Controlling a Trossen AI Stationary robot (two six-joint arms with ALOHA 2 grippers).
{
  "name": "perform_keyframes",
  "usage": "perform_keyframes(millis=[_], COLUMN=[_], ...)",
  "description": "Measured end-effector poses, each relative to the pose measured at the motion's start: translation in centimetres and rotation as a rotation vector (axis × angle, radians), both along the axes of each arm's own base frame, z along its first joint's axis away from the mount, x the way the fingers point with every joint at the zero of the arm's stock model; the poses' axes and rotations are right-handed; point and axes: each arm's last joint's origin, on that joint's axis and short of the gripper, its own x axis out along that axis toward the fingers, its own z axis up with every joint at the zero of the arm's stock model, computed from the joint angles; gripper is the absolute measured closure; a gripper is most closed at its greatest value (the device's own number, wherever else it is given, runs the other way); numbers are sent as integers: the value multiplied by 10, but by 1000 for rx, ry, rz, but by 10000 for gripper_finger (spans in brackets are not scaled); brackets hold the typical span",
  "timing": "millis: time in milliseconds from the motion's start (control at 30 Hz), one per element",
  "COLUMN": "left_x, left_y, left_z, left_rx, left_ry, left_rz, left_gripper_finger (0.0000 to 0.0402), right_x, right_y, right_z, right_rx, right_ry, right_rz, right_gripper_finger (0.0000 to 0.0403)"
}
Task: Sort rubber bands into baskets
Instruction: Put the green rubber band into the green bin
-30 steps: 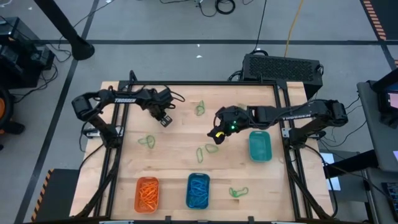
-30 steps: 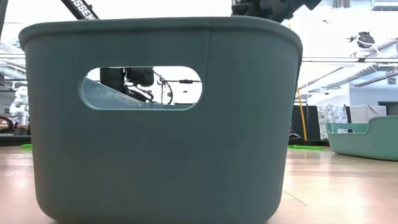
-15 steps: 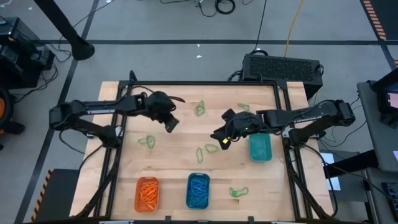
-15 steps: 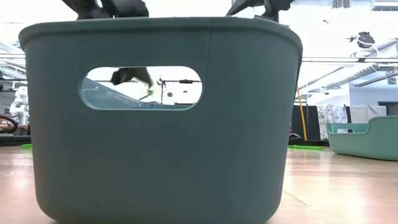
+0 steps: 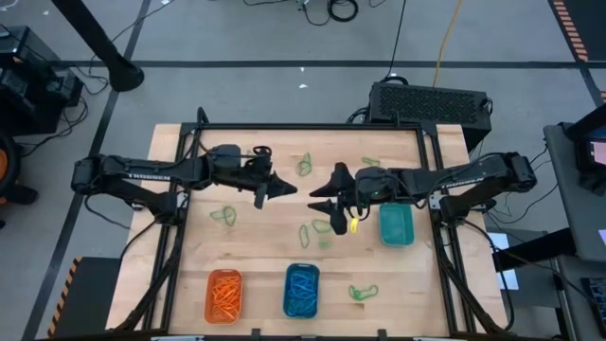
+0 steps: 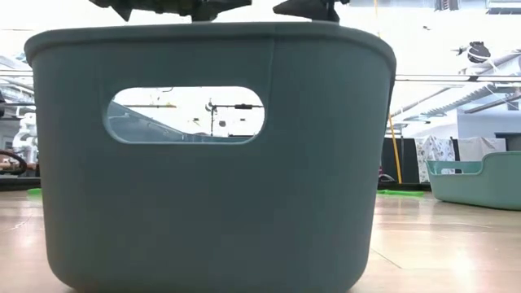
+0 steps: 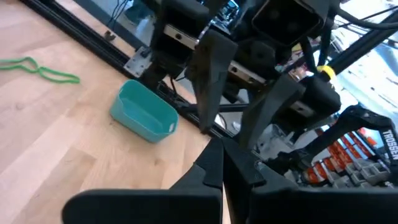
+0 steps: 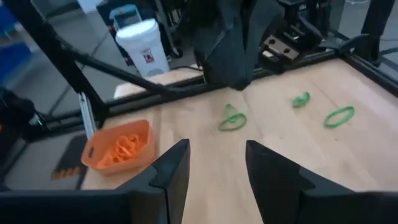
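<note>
Left end effector fingers closed – arm reads TROSSEN; right end effector fingers apart.

Pale, light-grained wood for the table. Bright orange for the left basket, filled with orange bands. Blue for the middle basket, holding blue bands. Teal-green for the basket at right. Loose bands in green: one at far centre, one at left, one near right. Black on both arms, white lettering along each. Spot of yellow at the right gripper.
</note>
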Motion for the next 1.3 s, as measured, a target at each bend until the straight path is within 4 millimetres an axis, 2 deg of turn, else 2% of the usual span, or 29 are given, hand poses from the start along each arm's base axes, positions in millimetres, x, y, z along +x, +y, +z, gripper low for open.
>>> perform_keyframes(millis=[100, 200, 300, 400, 500, 833, 1133, 1300], left_x=[-1, -2, -3, -3, -2, -7, 3, 4], left_y=[0, -1, -4, -7, -6, -3, -12, -18], left_z=[-4, -12, -16, -18, -24, -73, -100, -107], left_rx=[3, 1, 21, 28, 55, 153, 201, 214], left_ry=[43, 122, 169, 185, 221, 642, 766, 805], left_rz=[14, 32, 26, 20, 15, 78, 47, 24], left_gripper_finger=[401, 401, 401, 401, 401, 398, 315, 278], right_x=[-1, -5, -10, -12, -7, 14, 31, 34], right_y=[0, 1, 6, 16, 25, 47, 52, 53], right_z=[-3, -12, -29, -51, -67, -129, -181, -193], right_rx=[-17, 66, 113, 87, 54, 28, 5, 7], right_ry=[33, 141, 316, 486, 557, 757, 836, 862], right_rz=[5, 20, 98, 132, 167, 259, 309, 301], right_gripper_finger=[255, 255, 255, 255, 255, 255, 255, 263])
